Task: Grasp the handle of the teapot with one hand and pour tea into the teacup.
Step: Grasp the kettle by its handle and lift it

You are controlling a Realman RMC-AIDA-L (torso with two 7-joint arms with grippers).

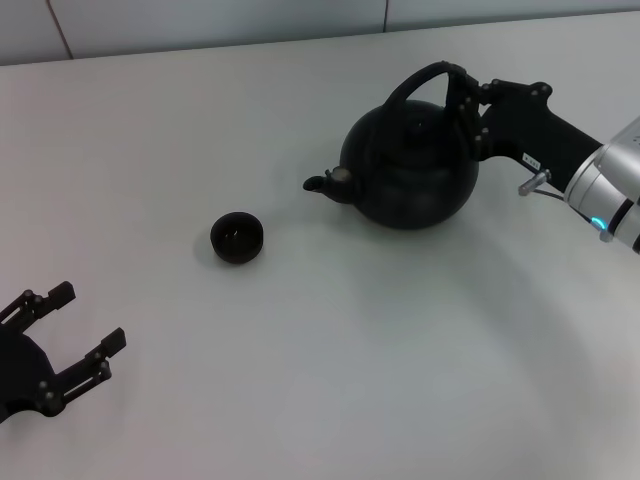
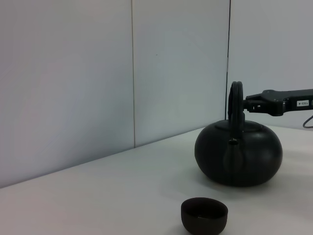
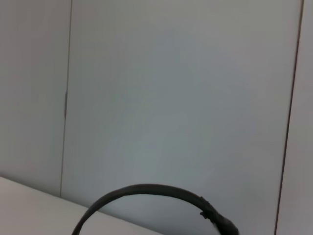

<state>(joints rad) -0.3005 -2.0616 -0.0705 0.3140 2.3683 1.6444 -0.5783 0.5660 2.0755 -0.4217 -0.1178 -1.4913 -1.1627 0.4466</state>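
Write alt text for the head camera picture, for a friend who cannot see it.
The right gripper is at the arched handle of a black teapot on a white table, spout toward a small dark teacup. The left gripper rests open at the near left edge.

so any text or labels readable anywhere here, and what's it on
Right hand, at the teapot handle: a small white label, printed but too small to read; the same label in the left wrist view is too blurred to read.
Teapot, teacup, table, left hand: no text or marks visible.
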